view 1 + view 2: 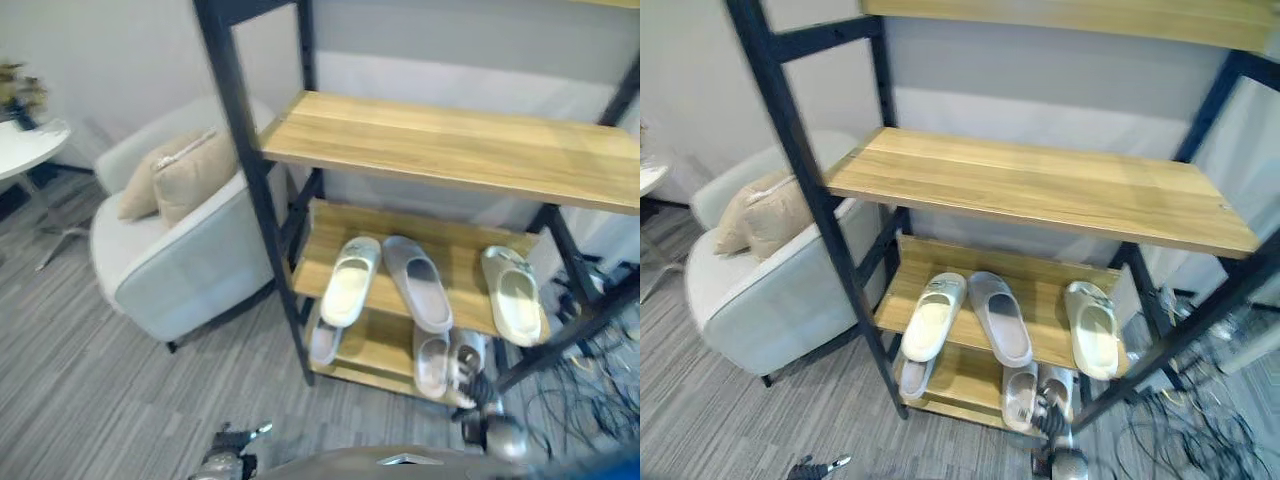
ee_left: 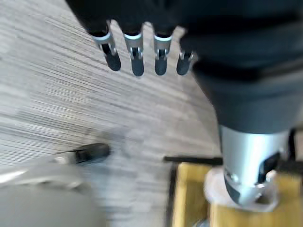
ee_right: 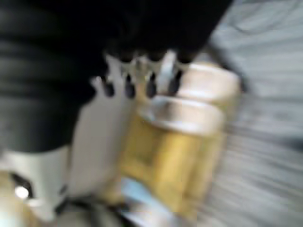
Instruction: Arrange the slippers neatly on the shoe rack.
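The shoe rack (image 1: 450,140) has a black frame and wooden shelves. On its middle shelf lie a cream slipper (image 1: 350,280), a grey slipper (image 1: 418,283) and, further right, another cream slipper (image 1: 513,293). The bottom shelf holds a grey slipper (image 1: 325,340) at the left and two pale slippers side by side towards the right. My right hand (image 1: 470,372) is at the bottom shelf's front edge, just in front of the right one of those pale slippers. In the right wrist view its fingers (image 3: 137,85) look straight over a blurred slipper (image 3: 189,109). My left hand (image 2: 137,52) hangs open over the carpet.
A pale armchair (image 1: 170,260) with beige cushions (image 1: 185,170) stands close to the rack's left side. A white round table (image 1: 25,145) is at the far left. Loose cables (image 1: 590,390) lie on the floor to the right of the rack.
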{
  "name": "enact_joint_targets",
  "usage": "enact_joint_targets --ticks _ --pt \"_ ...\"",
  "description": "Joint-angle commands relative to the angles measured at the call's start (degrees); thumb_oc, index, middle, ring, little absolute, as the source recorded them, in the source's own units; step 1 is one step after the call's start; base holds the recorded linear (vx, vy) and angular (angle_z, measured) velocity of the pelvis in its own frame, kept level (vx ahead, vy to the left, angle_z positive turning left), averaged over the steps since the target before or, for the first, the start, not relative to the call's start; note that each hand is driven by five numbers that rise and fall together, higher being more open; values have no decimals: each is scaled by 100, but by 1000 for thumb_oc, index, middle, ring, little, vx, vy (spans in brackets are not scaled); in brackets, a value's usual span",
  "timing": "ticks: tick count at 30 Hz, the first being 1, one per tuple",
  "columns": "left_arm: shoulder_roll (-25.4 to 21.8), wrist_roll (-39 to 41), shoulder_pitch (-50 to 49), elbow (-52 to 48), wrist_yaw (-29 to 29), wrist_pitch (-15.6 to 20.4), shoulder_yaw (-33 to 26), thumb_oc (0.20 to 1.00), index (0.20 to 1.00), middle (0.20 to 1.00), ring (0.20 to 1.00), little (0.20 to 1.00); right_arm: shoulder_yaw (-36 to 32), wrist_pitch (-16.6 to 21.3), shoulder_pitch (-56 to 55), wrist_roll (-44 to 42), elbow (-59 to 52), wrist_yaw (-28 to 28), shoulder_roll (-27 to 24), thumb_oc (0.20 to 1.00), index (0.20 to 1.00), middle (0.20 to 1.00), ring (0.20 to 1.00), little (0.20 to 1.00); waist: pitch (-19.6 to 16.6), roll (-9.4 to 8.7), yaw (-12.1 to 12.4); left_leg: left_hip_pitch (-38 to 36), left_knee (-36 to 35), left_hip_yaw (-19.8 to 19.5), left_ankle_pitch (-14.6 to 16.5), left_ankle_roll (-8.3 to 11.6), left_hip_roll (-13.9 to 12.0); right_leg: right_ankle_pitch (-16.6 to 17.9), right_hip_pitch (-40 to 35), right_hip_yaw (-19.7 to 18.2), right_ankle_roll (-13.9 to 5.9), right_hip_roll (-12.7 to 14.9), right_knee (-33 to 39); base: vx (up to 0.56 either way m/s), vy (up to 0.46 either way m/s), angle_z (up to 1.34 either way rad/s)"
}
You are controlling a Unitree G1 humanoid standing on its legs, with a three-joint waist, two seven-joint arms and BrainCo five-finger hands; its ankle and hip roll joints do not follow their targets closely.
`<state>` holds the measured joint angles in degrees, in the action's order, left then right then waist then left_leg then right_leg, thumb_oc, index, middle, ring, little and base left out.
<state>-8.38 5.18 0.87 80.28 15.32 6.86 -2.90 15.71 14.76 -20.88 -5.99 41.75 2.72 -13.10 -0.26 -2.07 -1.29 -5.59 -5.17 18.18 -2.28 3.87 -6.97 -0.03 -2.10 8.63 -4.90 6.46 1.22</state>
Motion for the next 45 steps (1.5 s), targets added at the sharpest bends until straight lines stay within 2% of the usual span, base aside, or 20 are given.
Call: enact_joint_targets --ticks 1,7,9,11,13,14,15,19,27,29,30,32,36,37,38,45 --pt "169 94 499 378 -44 43 -80 1000 1000 1000 1000 1000 -44 525 575 337 517 -110 300 1000 1000 1000 1000 1000 225 -253 -35 -32 17 -149 276 154 -128 402 -89 -320 -462 360 354 -32 40 -72" --pt "191 -90 578 447 -359 -94 86 1000 1000 1000 1000 1000 186 443 406 170 -89 -661 149 1000 1000 1000 1000 1000 215 -292 -68 73 17 -227 343 115 -14 427 -52 -219 -514 441 378 -13 39 -3" --pt "198 -116 590 446 -393 -100 114 1000 1000 1000 1000 1000 258 590 306 188 -553 -644 4 1000 1000 1000 1000 1000 223 -284 -83 70 17 -249 355 105 6 417 -74 -198 -525 457 378 23 35 10" --pt "214 -113 580 455 -334 -97 142 1000 1000 1000 1000 1000 301 857 263 224 -1051 -444 -181 1000 1000 1000 1000 1000 225 -261 -103 52 17 -272 367 101 22 410 -99 -170 -537 477 378 25 39 19" --pt "258 -107 546 514 -271 -82 188 1000 1000 1000 1000 1000 392 1177 314 517 -1439 17 -384 1000 1000 1000 1000 1000 220 -244 -109 34 17 -289 383 91 36 410 -117 -155 -551 493 378 21 28 14" --pt "260 -107 545 515 -270 -81 186 1000 1000 1000 1000 1000 395 1177 311 524 -1442 25 -385 1000 1000 1000 1000 1000 220 -243 -112 33 17 -290 384 91 36 410 -120 -154 -552 494 378 54 29 8" --pt "318 -167 451 626 -219 -58 281 1000 1000 1000 1000 1000 492 1500 331 972 -1942 721 -589 1000 1000 1000 1000 1000 184 -219 -99 -12 17 -305 400 80 53 382 -165 -136 -548 498 378 55 18 11" --pt "319 -241 433 655 -251 -58 384 1000 1000 1000 1000 1000 635 1503 393 978 -2715 736 -822 1000 1000 1000 1000 1000 134 -215 -40 -22 17 -358 396 80 57 347 -238 -41 -541 509 378 24 9 4" --pt "323 -313 365 632 -254 -33 470 1000 1000 1000 1000 1000 667 1240 732 902 -3492 724 -1018 1000 1000 1000 1000 1000 62 -250 27 -21 17 -375 391 80 49 340 -267 34 -538 503 378 1 3 8" --pt "361 -337 301 632 -227 -16 532 1000 1000 1000 1000 1000 489 1086 913 1158 -3358 1137 -963 1000 1000 1000 1000 1000 26 -266 68 -21 17 -371 387 85 40 330 -267 59 -533 493 378 0 0 0" --pt "361 -337 302 632 -227 -16 534 1000 1000 1000 1000 1000 490 1087 915 1165 -3354 1144 -959 1000 1000 1000 1000 1000 27 -267 70 -22 17 -370 387 85 39 330 -267 59 -533 493 378 0 0 0" --pt "404 -356 256 629 -229 -40 549 1000 1000 1000 1000 1000 173 578 1201 1450 -3099 1514 -818 1000 1000 1000 1000 1000 8 -283 123 -19 17 -387 376 81 43 327 -284 93 -528 486 378 0 0 0" --pt "455 -419 207 573 -199 -100 619 1000 1000 1000 1000 1000 -64 -423 1878 1917 -2992 1597 -927 1000 1000 1000 1000 1000 13 -299 211 -3 17 -424 368 74 45 330 -298 146 -516 497 378 0 0 0" --pt "455 -419 210 573 -199 -101 617 1000 1000 1000 1000 1000 -64 -427 1884 1918 -2991 1597 -926 1000 1000 1000 1000 1000 17 -299 208 -3 17 -426 368 74 45 330 -300 148 -516 497 378 31 16 2" --pt "487 -428 199 532 -186 -151 633 1000 1000 1000 1000 1000 -163 -743 2197 2093 -2820 1741 -892 1000 1000 1000 1000 1000 27 -296 252 9 17 -459 368 70 58 328 -306 176 -511 498 378 19 14 5" --pt "390 -471 174 546 -101 -166 607 1000 1000 1000 1000 1000 -177 -711 3130 2001 -2053 1992 -838 1000 1000 1000 1000 1000 120 -324 413 114 17 -605 347 68 103 317 -304 278 -494 491 378 30 23 18"
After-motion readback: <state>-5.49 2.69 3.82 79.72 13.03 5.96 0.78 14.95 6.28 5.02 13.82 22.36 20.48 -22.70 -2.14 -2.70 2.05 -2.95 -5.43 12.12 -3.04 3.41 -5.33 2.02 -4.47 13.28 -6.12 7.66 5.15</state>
